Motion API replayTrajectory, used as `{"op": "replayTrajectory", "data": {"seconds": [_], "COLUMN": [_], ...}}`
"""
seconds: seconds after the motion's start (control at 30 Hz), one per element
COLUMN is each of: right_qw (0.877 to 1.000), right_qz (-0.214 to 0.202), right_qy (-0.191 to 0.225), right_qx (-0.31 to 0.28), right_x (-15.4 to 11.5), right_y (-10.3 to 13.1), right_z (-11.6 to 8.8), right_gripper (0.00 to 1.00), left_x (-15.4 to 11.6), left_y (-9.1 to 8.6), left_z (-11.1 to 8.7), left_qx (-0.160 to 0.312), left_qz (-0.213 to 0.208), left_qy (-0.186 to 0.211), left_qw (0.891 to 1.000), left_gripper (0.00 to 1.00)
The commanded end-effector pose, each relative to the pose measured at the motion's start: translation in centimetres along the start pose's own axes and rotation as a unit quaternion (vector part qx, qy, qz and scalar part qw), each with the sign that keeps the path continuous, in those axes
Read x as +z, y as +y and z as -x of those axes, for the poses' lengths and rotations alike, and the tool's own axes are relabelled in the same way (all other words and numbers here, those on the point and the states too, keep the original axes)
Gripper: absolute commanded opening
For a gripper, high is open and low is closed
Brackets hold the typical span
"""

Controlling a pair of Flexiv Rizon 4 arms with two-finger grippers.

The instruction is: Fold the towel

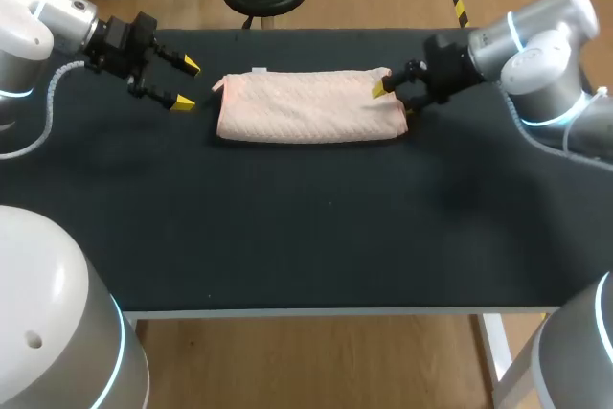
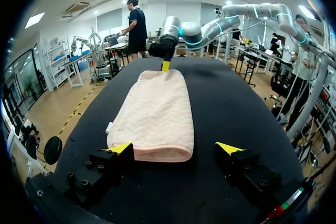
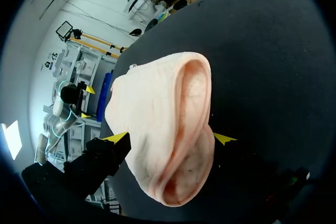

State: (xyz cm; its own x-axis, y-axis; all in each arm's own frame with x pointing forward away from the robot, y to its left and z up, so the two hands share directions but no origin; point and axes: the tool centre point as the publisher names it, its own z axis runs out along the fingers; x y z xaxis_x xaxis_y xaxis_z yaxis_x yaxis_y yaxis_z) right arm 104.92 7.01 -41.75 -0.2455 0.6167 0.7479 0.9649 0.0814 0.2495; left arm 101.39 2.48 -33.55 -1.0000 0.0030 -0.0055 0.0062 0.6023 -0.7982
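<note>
Head view: pink towel (image 1: 306, 107) lies as a long, already doubled strip on the far half of the black table (image 1: 306, 237), between the two arms.

- Right gripper (image 1: 394, 101) sits at the towel's right end. In the right wrist view the fabric lies between both yellow tips, but it is not yet clamped on that end, with the fingers fully open. The layers bulge open between them like a pocket.
- Left gripper (image 1: 187, 83) has its fingers spread and holds nothing. It is just beside the towel's left end and apart from it. In the left wrist view that end lies just ahead of the fingers.

Risks, as I judge them:
- If only one end is held, a pull by the right arm may drag the whole strip along the table rather than fold it.
- The gaping layers could lead to a loose, bunched hold. One layer could slip out, leaving a skewed or partly opened fold.
- If the left fingers close from this offset, they may catch only a corner.
</note>
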Motion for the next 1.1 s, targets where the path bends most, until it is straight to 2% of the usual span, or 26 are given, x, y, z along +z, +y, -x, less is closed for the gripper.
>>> {"op": "replayTrajectory", "data": {"seconds": [0.03, 0.13, 0.17, 0.23, 0.3, 0.33, 0.53, 0.8, 0.93, 1.1], "right_qw": [1.000, 1.000, 1.000, 1.000, 1.000, 1.000, 0.996, 0.988, 0.984, 0.981], "right_qz": [-0.009, -0.013, -0.014, -0.015, -0.013, -0.011, 0.005, 0.023, 0.021, 0.012], "right_qy": [0.002, -0.003, -0.005, -0.011, -0.022, -0.028, -0.087, -0.150, -0.175, -0.190], "right_qx": [-0.001, -0.001, 0.000, 0.001, 0.004, 0.003, 0.003, 0.004, -0.007, -0.018], "right_x": [2.3, 3.0, 3.1, 3.4, 3.5, 3.5, 2.6, 2.5, 3.9, 7.8], "right_y": [0.9, 1.0, 1.0, 1.0, 1.0, 1.0, 1.4, 3.1, 4.5, 6.4], "right_z": [0.4, 0.0, -0.1, -0.3, -0.6, -0.9, -2.9, -7.0, -9.9, -13.3], "right_gripper": [1.00, 1.00, 0.94, 0.46, 0.11, 0.00, 0.00, 0.00, 0.00, 0.00], "left_x": [0.1, 0.1, 0.1, 0.1, 0.1, 0.1, 0.1, 0.1, 0.1, 0.1], "left_y": [0.0, 0.0, 0.0, 0.0, 0.0, 0.0, 0.0, 0.0, 0.0, 0.0], "left_z": [-0.1, -0.1, -0.1, -0.1, -0.1, -0.1, -0.1, -0.1, -0.1, -0.1], "left_qx": [0.001, 0.001, 0.001, 0.001, 0.001, 0.001, 0.001, 0.001, 0.001, 0.001], "left_qz": [0.000, 0.000, 0.000, 0.000, 0.000, 0.000, 0.000, 0.000, 0.000, 0.000], "left_qy": [-0.002, -0.002, -0.002, -0.002, -0.002, -0.002, -0.002, -0.002, -0.002, -0.002], "left_qw": [1.000, 1.000, 1.000, 1.000, 1.000, 1.000, 1.000, 1.000, 1.000, 1.000], "left_gripper": [1.00, 1.00, 1.00, 1.00, 1.00, 1.00, 1.00, 1.00, 1.00, 1.00]}}
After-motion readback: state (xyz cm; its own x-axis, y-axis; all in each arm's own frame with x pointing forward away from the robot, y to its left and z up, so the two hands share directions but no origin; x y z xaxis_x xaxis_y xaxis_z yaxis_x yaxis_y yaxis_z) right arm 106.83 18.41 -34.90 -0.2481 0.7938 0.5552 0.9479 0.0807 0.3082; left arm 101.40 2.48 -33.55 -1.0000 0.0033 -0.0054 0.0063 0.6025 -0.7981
